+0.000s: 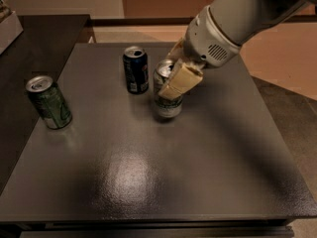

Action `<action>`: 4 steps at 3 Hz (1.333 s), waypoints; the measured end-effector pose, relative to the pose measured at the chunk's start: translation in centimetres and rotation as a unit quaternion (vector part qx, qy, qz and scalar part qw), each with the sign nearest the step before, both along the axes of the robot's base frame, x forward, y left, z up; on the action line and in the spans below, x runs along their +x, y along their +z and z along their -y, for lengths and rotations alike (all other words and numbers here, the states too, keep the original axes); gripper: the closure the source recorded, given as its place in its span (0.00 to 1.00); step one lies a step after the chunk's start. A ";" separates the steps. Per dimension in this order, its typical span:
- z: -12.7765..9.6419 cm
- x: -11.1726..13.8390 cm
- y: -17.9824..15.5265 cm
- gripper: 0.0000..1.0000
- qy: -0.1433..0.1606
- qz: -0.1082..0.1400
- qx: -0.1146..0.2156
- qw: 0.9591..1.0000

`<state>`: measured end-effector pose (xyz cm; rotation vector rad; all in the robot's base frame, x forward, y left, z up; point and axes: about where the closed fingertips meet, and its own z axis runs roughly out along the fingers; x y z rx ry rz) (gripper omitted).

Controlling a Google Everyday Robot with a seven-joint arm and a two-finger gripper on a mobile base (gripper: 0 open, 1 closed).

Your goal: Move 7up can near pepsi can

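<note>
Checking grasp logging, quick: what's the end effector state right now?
End effector: shut on the 7up can, above the table centre, just right of the pepsi can.

7up can (167, 107) partly behind end effector (170, 76)
</note>
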<state>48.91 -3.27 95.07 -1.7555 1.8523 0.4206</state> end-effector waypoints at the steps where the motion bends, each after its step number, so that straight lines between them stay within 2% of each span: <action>1: -1.1 2.7 0.2 1.00 -0.019 0.015 0.009 1.000; 3: -1.1 6.2 -1.0 1.00 -0.038 0.028 -0.006 0.999; 4: -0.9 7.1 -2.0 0.84 -0.040 0.026 -0.010 0.999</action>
